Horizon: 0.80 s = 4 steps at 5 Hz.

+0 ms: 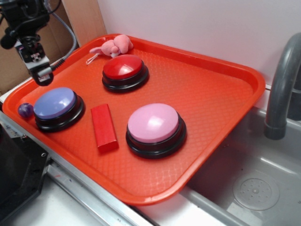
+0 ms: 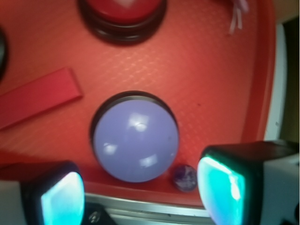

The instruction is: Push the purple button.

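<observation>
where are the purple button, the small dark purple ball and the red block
purple button point(image 2: 136, 140): wrist view, centre of its dome
small dark purple ball point(image 1: 25, 110): exterior view, middle of the ball
red block point(image 1: 104, 127): exterior view, middle of its top face

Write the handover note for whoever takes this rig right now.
End effector: open, empty, held above the tray's left edge, touching nothing.
Purple button: left side of the tray, small dark ball beside it, red block to its right.
Red button and pink button: not the targets.
Done: approach only; it is not over the button.
Left: centre over the purple dome, press down, lift off.
</observation>
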Each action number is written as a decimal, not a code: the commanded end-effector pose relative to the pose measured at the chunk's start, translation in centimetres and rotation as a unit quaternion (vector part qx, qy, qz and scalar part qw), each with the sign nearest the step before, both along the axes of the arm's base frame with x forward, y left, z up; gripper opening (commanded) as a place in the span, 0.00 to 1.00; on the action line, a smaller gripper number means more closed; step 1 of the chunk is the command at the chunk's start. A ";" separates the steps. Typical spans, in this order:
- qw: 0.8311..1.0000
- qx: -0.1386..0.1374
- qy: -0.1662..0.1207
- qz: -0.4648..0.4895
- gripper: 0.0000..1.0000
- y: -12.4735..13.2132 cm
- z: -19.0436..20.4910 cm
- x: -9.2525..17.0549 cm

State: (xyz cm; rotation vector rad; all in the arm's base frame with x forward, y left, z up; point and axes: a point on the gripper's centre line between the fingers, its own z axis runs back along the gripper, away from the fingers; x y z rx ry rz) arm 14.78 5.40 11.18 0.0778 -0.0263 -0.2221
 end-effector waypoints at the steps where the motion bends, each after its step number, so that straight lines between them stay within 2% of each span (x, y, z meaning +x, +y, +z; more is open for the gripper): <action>1: 1.000 -0.006 -0.012 0.016 1.00 0.6 1.8 -0.1; 2: 1.000 -0.005 0.012 0.000 1.00 0.3 2.8 -0.4; 3: 1.000 0.006 0.017 0.022 1.00 0.4 3.3 -0.2; 4: 1.000 0.002 0.004 0.018 1.00 0.6 3.7 0.1</action>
